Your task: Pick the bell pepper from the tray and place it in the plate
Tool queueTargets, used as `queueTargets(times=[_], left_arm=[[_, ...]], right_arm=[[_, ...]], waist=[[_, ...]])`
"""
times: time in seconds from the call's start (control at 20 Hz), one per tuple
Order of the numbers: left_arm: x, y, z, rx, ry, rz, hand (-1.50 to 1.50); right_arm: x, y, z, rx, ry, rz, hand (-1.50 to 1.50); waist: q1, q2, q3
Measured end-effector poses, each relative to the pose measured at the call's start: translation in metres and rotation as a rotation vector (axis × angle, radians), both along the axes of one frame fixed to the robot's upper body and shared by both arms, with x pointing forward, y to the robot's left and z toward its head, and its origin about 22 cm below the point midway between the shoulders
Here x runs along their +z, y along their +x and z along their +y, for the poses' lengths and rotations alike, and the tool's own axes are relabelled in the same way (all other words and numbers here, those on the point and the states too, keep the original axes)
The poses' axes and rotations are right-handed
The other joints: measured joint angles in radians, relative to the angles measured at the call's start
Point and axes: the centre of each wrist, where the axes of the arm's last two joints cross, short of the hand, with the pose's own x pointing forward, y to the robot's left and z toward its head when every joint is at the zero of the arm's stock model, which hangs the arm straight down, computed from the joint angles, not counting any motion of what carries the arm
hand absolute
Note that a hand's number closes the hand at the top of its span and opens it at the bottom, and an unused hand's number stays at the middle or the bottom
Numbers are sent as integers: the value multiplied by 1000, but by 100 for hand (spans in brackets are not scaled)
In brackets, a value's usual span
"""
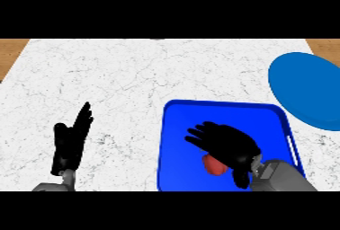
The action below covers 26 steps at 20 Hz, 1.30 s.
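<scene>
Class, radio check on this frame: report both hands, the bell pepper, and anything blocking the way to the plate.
Left hand open, resting at lower left. Right hand open over blue tray, bell pepper beneath it, not gripped. Blue plate at right; nothing in between.

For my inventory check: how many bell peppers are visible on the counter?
1. The red bell pepper lies on the blue tray, partly under the right hand. Others beneath that hand cannot be excluded.

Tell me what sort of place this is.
Probably a kitchen counter: a white marbled top with wood at its far corners, a blue tray holding a red pepper, and a blue plate beside it. The right hand is over the pepper.
</scene>
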Motion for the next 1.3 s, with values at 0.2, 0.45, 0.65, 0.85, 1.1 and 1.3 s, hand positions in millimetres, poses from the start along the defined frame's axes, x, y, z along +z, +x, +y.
queueTargets(times=[0.2, 0.45, 0.65, 0.85, 1.1, 1.3], left_arm=[[0, -4, -3, -8, 1, -1, 0], [-2, 5, 0, -2, 4, 2, 0], [-1, 5, 7, 0, 9, 2, 0], [2, 6, 0, 0, -1, 10, 0], [-1, 5, 3, -1, 4, 2, 0], [1, 2, 9, -4, 5, 2, 0]], right_arm=[[-8, 0, -4, -4, -5, 13, -150], [-27, 6, 2, -3, -10, 16, -150], [-37, 8, -1, -7, -28, 21, 150], [-38, 5, -2, 47, -29, -21, 150], [-46, 9, -4, 85, 6, -75, 150], [-40, 9, -3, 67, 46, -161, 150]], waist=[[-1, 0, 0], [-1, 0, 0], [-1, 0, 0], [-1, 0, 0], [0, -2, 0], [-1, -1, 0]])
